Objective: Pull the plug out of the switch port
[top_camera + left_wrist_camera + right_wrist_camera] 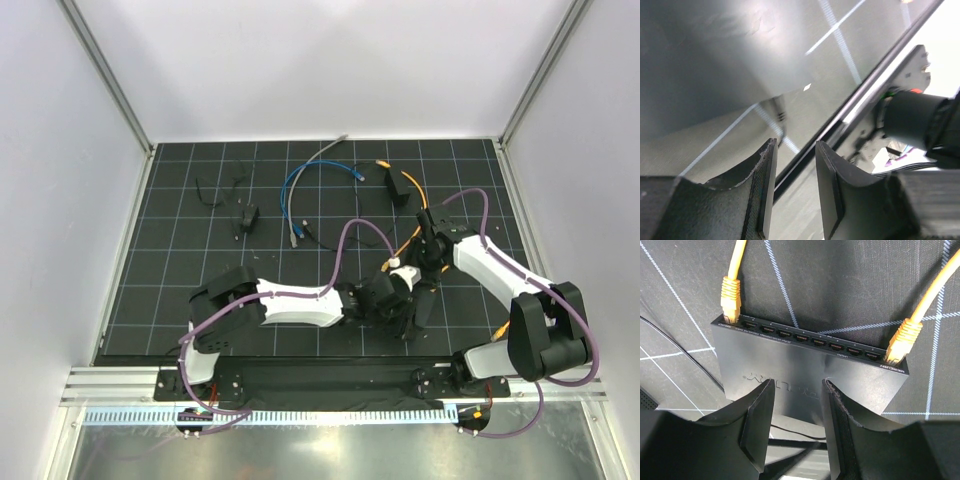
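Right wrist view: right end effector (797, 386) is held open over the switch (805, 367); two orange plugs (731, 296) (901, 341) are seated.

Surface: you had a black mat (170, 250) with white grid lines | centre-right: black switch box (398, 187) lay on it, orange cable (413, 190) trailing toward you | rear: blue cable (300, 180) looped beside grey cable (325, 152) | left: small black block (247, 217) with thin black wires

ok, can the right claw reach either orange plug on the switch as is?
Probably yes: the right claw hangs open over the switch; one orange plug and the second orange plug sit exposed in its end ports.
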Controlling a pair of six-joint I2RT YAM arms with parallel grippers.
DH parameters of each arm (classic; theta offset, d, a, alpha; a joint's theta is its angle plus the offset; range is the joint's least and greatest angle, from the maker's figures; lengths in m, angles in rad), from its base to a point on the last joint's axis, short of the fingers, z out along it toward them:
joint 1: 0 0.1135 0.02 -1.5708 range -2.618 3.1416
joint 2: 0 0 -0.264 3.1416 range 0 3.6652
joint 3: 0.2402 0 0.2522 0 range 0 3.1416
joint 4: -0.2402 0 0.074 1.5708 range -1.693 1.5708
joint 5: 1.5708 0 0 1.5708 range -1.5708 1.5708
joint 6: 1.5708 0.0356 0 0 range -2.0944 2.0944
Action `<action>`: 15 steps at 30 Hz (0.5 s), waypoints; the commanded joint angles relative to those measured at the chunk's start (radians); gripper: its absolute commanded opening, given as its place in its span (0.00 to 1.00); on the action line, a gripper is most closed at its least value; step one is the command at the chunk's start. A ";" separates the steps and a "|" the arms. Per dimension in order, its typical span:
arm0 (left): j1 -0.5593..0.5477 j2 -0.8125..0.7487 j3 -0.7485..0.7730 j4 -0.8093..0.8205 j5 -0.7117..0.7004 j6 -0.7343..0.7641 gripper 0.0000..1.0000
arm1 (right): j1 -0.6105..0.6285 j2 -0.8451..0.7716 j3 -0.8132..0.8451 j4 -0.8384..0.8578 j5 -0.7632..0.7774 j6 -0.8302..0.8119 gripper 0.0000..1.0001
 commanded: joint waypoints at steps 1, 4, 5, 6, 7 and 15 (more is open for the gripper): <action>0.001 0.024 0.087 0.003 -0.002 0.050 0.41 | -0.005 -0.011 0.012 0.003 -0.018 -0.014 0.49; 0.001 0.059 0.101 0.003 0.016 0.051 0.40 | -0.005 -0.019 0.021 -0.008 -0.014 -0.021 0.49; 0.001 0.068 0.103 0.005 0.015 0.047 0.40 | -0.003 -0.020 0.023 -0.012 -0.014 -0.020 0.49; 0.001 0.070 0.103 0.003 0.016 0.044 0.40 | -0.003 -0.020 0.026 -0.014 -0.015 -0.021 0.49; 0.001 0.075 0.103 0.005 0.015 0.044 0.40 | -0.003 -0.025 0.026 -0.014 -0.017 -0.021 0.49; 0.001 0.073 0.093 -0.013 -0.025 0.064 0.39 | -0.005 -0.027 0.012 -0.004 -0.027 -0.018 0.49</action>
